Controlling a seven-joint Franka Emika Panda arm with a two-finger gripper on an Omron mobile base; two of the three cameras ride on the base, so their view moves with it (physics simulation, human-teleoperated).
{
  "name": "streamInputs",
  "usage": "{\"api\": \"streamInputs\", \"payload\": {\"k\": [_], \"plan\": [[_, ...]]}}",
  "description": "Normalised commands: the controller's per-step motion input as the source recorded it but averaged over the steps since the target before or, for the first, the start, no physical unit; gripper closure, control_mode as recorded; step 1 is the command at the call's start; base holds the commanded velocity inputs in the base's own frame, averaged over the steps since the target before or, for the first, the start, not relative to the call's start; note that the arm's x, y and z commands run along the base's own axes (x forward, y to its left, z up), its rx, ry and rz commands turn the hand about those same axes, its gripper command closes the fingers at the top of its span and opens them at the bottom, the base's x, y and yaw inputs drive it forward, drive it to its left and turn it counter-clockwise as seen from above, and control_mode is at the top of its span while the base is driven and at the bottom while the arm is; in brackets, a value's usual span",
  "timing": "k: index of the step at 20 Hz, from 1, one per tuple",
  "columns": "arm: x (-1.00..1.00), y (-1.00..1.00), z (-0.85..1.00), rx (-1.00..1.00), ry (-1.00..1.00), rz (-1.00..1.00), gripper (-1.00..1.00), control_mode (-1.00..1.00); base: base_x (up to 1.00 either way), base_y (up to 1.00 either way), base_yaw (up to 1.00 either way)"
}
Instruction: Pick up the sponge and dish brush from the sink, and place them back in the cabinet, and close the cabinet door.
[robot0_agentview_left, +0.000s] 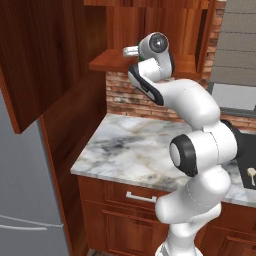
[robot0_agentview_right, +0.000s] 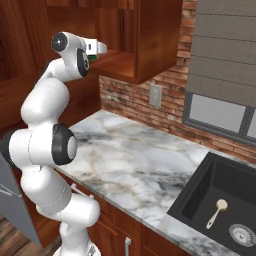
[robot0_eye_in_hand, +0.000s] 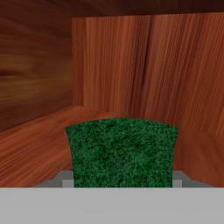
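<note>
- The pincer (robot0_agentview_right: 101, 48) was clamped on the sponge (robot0_eye_in_hand: 122, 151), with 1 finger on each side of the block; the green face was turned toward the hand camera.
- The grip was judged to be a carry hold: the jaws stood part-way apart because the block itself filled the gap between them.
- The sponge was held inside the cabinet (robot0_agentview_right: 155, 45), over its inner shelf (robot0_eye_in_hand: 39, 148). Whether the block touched the shelf could not be told.
- The arm was reached high and forward so that the hand pointed into the cabinet opening, which suited a set-down on the shelf.
- The cabinet door (robot0_agentview_left: 30, 60) stood swung open to the left, which left the opening free for the arm. Closing it was judged to be a later step.
- The dish brush (robot0_agentview_right: 216, 212) lay in the sink (robot0_agentview_right: 200, 190), head away from the drain, well apart from the pincer. It was judged to be the 2nd item still to fetch.
- The hand view gave the shelf, the back wall and the green face at close range.
- The right base view gave the sink basin, the brush and a sliver of green at the hand.
- The left base view gave the open door and the arm's reach over the marble counter (robot0_agentview_left: 130, 150).
</note>
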Motion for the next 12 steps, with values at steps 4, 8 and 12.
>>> {"api": "streamInputs", "payload": {"k": [4, 8, 12], "plan": [[0.00, 0.00, -0.15, 0.00, 0.00, 0.00, 1.00, -1.00, 0.00, 0.00, 0.00], [0.01, 0.00, -0.11, 0.00, 0.00, 0.00, 1.00, -1.00, 0.00, 0.00, 0.00], [0.04, 0.00, -0.08, 0.00, 0.00, 0.00, 1.00, -1.00, 0.00, 0.00, 0.00]]}}
